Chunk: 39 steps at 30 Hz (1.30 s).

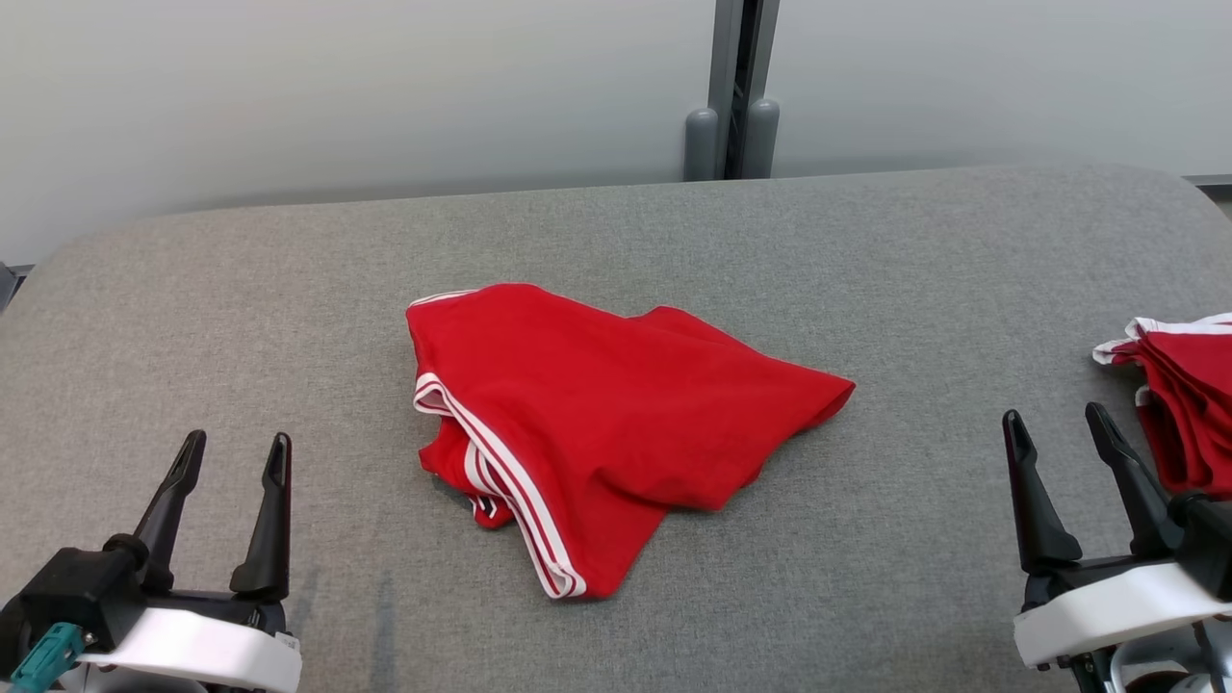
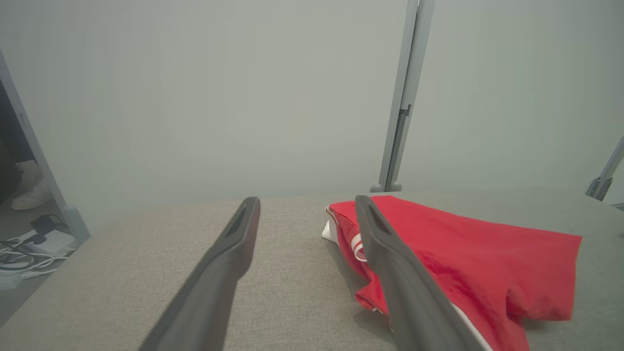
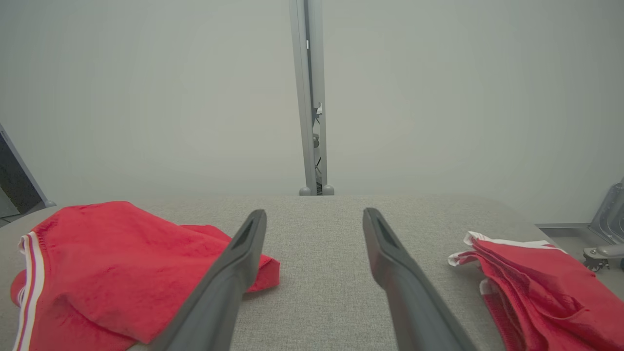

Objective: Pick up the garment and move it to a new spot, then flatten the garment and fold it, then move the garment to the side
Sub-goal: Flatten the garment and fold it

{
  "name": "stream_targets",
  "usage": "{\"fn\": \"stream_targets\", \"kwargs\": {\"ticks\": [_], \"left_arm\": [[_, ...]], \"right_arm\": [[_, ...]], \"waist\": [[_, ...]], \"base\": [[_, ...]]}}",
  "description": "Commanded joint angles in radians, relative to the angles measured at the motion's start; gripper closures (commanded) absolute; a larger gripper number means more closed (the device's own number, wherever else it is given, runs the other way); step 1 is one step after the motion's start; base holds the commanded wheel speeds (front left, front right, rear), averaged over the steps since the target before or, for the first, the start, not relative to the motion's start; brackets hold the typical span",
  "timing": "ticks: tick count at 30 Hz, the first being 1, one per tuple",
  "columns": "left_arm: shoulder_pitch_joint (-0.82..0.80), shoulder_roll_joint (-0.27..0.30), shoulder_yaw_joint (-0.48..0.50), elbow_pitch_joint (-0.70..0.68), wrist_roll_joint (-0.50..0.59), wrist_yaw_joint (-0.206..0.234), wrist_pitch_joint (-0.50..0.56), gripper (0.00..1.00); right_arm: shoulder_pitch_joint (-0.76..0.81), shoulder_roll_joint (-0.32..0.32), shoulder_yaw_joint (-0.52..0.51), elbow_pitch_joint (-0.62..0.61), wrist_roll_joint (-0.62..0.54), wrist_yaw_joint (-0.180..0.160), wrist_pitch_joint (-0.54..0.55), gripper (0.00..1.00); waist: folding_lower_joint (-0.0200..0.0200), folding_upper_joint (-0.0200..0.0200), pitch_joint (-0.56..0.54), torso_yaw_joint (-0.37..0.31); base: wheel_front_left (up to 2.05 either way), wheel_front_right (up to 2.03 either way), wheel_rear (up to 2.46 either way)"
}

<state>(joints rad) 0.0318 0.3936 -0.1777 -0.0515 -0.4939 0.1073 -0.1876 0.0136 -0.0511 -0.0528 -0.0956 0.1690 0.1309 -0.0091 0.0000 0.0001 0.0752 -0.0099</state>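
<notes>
A red garment (image 1: 597,414) with white stripes along one edge lies crumpled in the middle of the grey padded table (image 1: 866,250). In the left wrist view the garment (image 2: 468,258) lies to the right of my fingers; in the right wrist view the garment (image 3: 117,263) lies to the left. My left gripper (image 1: 236,452) rests open at the lower left, well clear of the cloth. My right gripper (image 1: 1059,423) stands open at the lower right, nothing between its fingers. The left gripper (image 2: 307,202) and right gripper (image 3: 314,214) both show spread fingers over bare table.
A stack of folded red garments (image 1: 1189,404) with white trim sits at the table's right edge, close beside my right gripper; in the right wrist view this stack (image 3: 541,287) lies to the right. A grey post (image 1: 736,87) stands behind the table. Cables (image 2: 29,253) lie on the floor to the left.
</notes>
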Motion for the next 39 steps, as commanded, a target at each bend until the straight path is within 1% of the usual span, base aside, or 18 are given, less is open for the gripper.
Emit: {"fn": "stream_targets", "kwargs": {"ticks": [1, 17, 24, 26, 29, 32, 37, 38, 39], "left_arm": [[-0.007, 0.007, -0.001, -0.001, 0.003, 0.003, 0.001, 0.00], [-0.019, 0.011, -0.021, 0.005, 0.012, 0.010, 0.006, 0.00], [-0.042, 0.008, -0.033, 0.007, 0.014, 0.009, 0.003, 0.00], [-0.054, 0.005, -0.039, 0.005, 0.019, 0.009, 0.002, 0.00], [-0.073, -0.006, -0.051, 0.010, 0.022, 0.007, 0.001, 0.00], [-0.096, -0.017, -0.064, 0.016, 0.027, 0.003, -0.005, 0.00], [-0.149, -0.038, -0.090, 0.053, 0.031, -0.022, -0.022, 0.00], [-0.149, -0.038, -0.090, 0.053, 0.031, -0.022, -0.022, 0.00], [-0.159, -0.044, -0.093, 0.063, 0.033, -0.026, -0.028, 0.00]], "right_arm": [[0.009, -0.003, -0.003, -0.005, 0.001, 0.000, 0.002, 0.00], [-0.001, -0.003, 0.009, -0.004, 0.000, 0.000, 0.011, 0.00], [-0.041, -0.017, 0.061, -0.010, 0.007, 0.000, 0.027, 0.00], [-0.068, -0.025, 0.113, -0.003, 0.016, 0.000, 0.042, 0.00], [-0.109, -0.047, 0.221, 0.017, 0.040, 0.000, 0.083, 0.00], [-0.157, -0.072, 0.356, 0.048, 0.069, 0.000, 0.141, 0.00], [-0.237, -0.125, 0.573, 0.117, 0.117, 0.000, 0.241, 0.00], [-0.237, -0.125, 0.573, 0.117, 0.117, 0.000, 0.241, 0.00], [-0.254, -0.134, 0.610, 0.133, 0.124, 0.000, 0.254, 0.00]], "waist": [[0.0000, -0.0001, -0.001, 0.002], [0.0000, -0.0001, -0.006, 0.005], [0.0000, -0.0001, 0.007, 0.039], [0.0000, -0.0001, 0.016, 0.056], [0.0000, -0.0001, 0.027, 0.091], [0.0000, -0.0001, 0.041, 0.127], [0.0000, -0.0001, 0.081, 0.193], [0.0000, -0.0001, 0.081, 0.193], [0.0000, -0.0001, 0.089, 0.205]], "base": [[0.00, 0.00, 0.00], [0.00, 0.00, 0.00], [0.00, 0.00, 0.00], [0.00, 0.00, 0.00], [0.00, 0.00, 0.00], [0.00, 0.00, 0.00], [0.00, 0.00, 0.00], [0.00, 0.00, 0.00], [0.00, 0.00, 0.00]]}}
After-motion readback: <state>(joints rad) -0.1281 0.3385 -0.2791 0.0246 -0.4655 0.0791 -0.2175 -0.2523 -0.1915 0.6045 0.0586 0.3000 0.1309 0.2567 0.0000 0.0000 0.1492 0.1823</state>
